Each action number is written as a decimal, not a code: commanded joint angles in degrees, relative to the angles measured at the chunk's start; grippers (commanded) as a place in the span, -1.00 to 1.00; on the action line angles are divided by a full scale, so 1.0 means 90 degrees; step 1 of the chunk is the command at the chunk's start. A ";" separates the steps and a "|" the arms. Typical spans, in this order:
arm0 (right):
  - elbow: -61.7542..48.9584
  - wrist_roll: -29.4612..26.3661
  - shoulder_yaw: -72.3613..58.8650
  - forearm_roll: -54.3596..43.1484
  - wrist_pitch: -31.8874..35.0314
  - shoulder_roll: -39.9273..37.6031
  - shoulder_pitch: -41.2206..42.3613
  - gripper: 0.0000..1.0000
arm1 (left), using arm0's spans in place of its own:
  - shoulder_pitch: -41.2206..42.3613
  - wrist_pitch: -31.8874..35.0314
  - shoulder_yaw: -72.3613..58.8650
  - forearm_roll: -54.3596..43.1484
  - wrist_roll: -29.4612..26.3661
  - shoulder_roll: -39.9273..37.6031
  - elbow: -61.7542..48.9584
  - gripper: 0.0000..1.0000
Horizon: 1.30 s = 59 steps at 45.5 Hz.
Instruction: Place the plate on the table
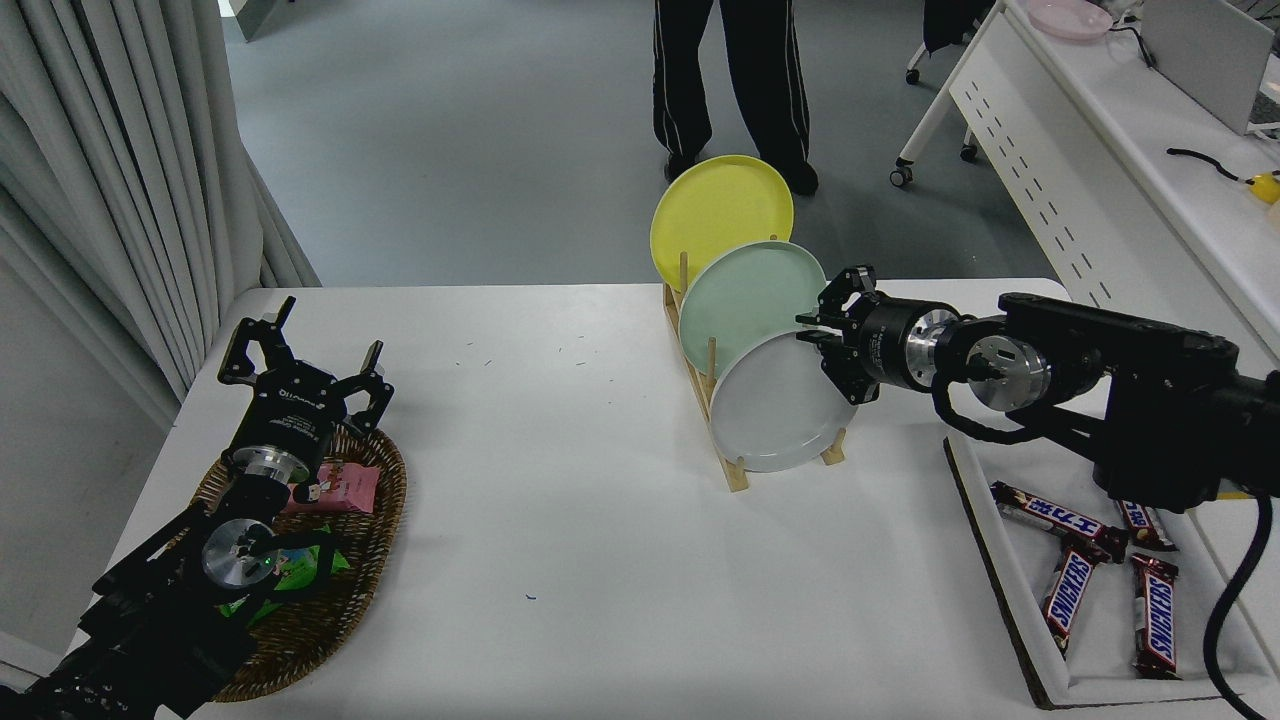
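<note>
1. Head view, far left: the left gripper [300, 360] is parked over a wicker basket [375, 530] of snack packets, its fingers spread apart and holding nothing. It is well apart from the work and looks unlikely to interfere.

2. Centre: open table [560, 500] lies in front of the rack [735, 475], which gives room for setting the plate down.

3. Right of centre: the plate [775, 405] stands on edge in the front slot of the rack, leaning back towards the green plate [745, 295], with the yellow plate [720, 215] behind that.

4. The right gripper [822, 340] is at the plate's upper right rim, its fingers parted around that edge; I cannot tell whether they already touch it. The grip is not yet made, in my judgement.

5. Risks as I see them:
   - A pinch on the smooth rim so far off centre may let the plate swing or slip when lifted.
   - The far finger sits close to the green plate and may nudge it, or tip the light rack.
   - Pulling the plate out sideways, not upward, could catch it on the pegs and drag the rack along.

6. Far right: a tray [1010, 610] of chocolate bars lies under the arm; a low swing of the arm may strike its wall.

7. A person [725, 80] stands beyond the table, clear of the arm.
</note>
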 commanded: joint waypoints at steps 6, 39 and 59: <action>-0.0004 0.0000 0.0000 0.0009 0.0011 -0.0009 0.0000 -0.90 | 0.0000 0.0000 0.0000 0.0000 0.0000 0.0000 0.0000 1.00; 0.0035 -0.0351 0.0254 -0.0011 0.0060 -0.0028 0.0069 -1.00 | 0.0000 0.0000 0.0000 0.0000 0.0000 0.0000 0.0000 1.00; 0.0249 -0.1601 0.1718 0.0135 0.0040 -0.0223 0.0069 -1.00 | 0.0000 0.0000 0.0000 0.0000 0.0000 0.0000 0.0000 1.00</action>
